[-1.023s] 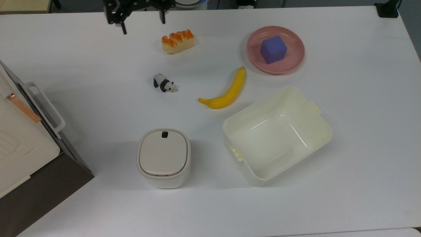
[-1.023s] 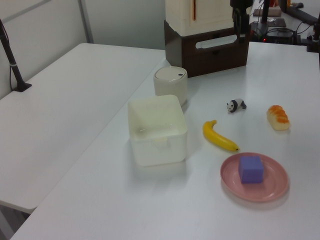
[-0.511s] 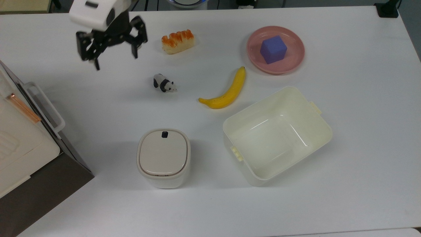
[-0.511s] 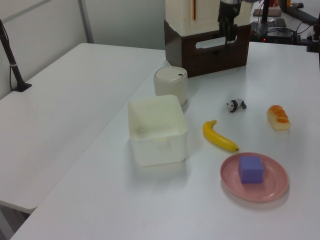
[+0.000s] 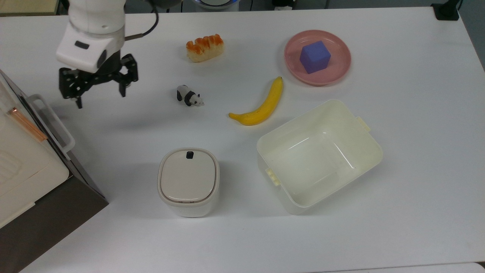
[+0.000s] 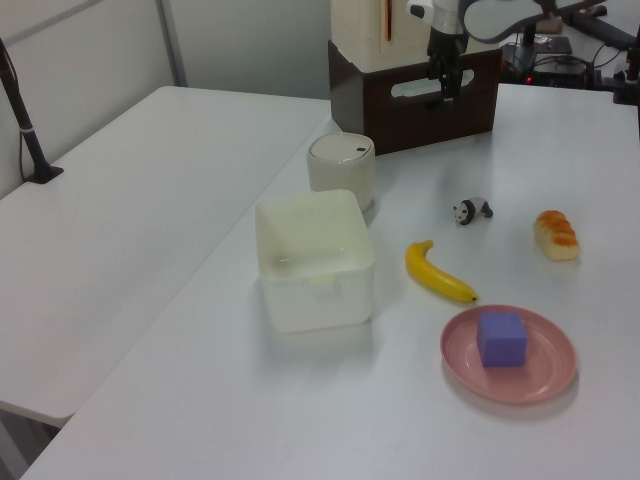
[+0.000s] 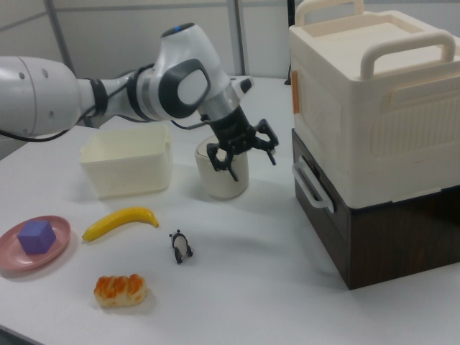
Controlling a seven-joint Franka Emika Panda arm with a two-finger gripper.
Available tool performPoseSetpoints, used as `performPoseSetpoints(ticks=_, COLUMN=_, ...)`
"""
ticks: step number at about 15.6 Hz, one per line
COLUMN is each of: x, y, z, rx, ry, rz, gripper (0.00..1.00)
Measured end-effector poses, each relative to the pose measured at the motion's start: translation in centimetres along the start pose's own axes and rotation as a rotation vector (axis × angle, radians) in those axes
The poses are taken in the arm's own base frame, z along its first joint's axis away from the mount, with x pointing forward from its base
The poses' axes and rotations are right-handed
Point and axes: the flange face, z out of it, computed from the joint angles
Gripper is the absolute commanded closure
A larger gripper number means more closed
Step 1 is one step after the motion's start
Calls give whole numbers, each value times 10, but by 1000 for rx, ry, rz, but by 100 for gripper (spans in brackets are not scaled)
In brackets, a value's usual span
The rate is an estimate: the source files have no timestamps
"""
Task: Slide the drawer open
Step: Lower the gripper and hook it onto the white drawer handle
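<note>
Top view: the gripper (image 5: 100, 96) had moved from beside the bread (image 5: 205, 47) toward the drawer (image 5: 49, 125) (shut, at the top view's left edge), jaws spread and empty, short of the handle (image 5: 52, 121). The panda (image 5: 189, 96) sat near it.

Left view: the gripper (image 6: 444, 88) hung before the drawer (image 6: 420, 105); the bin (image 6: 341, 170) stood in front.

Right view: the gripper (image 7: 244, 159) hovered apart from the handle (image 7: 310, 188), overlapping the bin (image 7: 225, 180).
</note>
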Motion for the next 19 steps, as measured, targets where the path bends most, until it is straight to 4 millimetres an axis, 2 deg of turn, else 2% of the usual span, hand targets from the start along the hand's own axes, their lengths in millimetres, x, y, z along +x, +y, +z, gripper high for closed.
performPoseSetpoints(ticks=4, x=-10, y=16, z=23, rx=-43, ry=-7, rz=0, gripper=18)
performPoseSetpoints(ticks=8, x=-15, y=22, z=46, rx=-55, ry=-28, rz=-11, gripper=22)
performPoseSetpoints(ticks=13, x=-14, y=32, z=43, rx=-72, ry=-22, rz=-26, gripper=22)
performPoseSetpoints(ticks=19, x=-20, y=42, z=43, rx=-89, ry=-16, rz=-121, gripper=22)
